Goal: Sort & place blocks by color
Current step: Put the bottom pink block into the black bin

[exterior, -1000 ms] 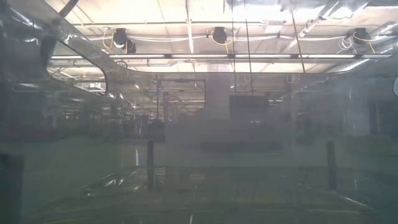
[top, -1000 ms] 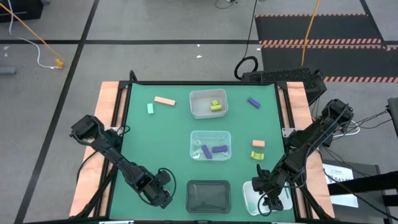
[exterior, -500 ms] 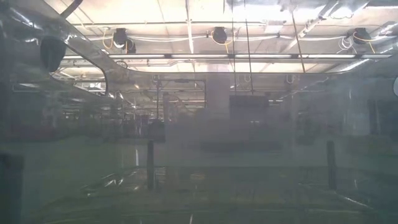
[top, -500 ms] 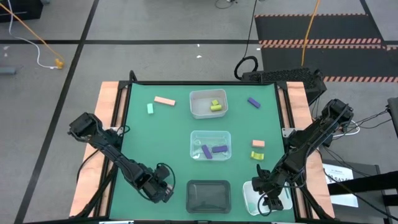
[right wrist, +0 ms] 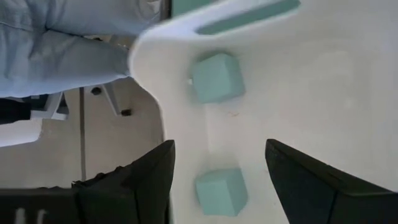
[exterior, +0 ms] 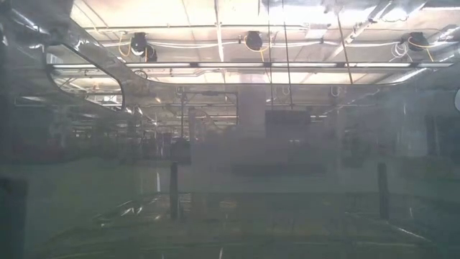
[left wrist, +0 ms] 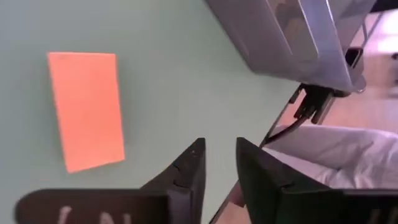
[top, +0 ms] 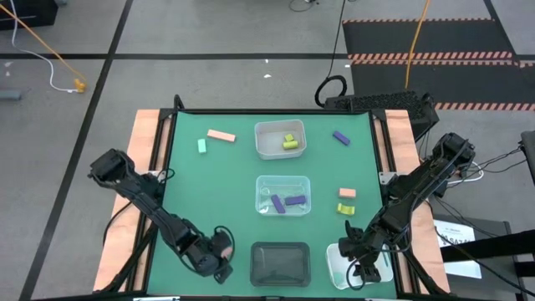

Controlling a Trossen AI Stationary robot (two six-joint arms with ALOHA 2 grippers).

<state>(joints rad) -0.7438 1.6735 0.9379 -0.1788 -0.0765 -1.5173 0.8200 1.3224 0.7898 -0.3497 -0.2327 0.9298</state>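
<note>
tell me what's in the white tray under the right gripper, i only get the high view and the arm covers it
Observer: The right wrist view shows a mint green cube and a second mint cube in the white tray.
Operator: is the right holding one
Observer: No. The right gripper is open over the tray, gripping nothing.
Operator: is the left holding the orange block
Observer: No. The orange block lies flat on the table beside the left gripper, which holds nothing.
</note>
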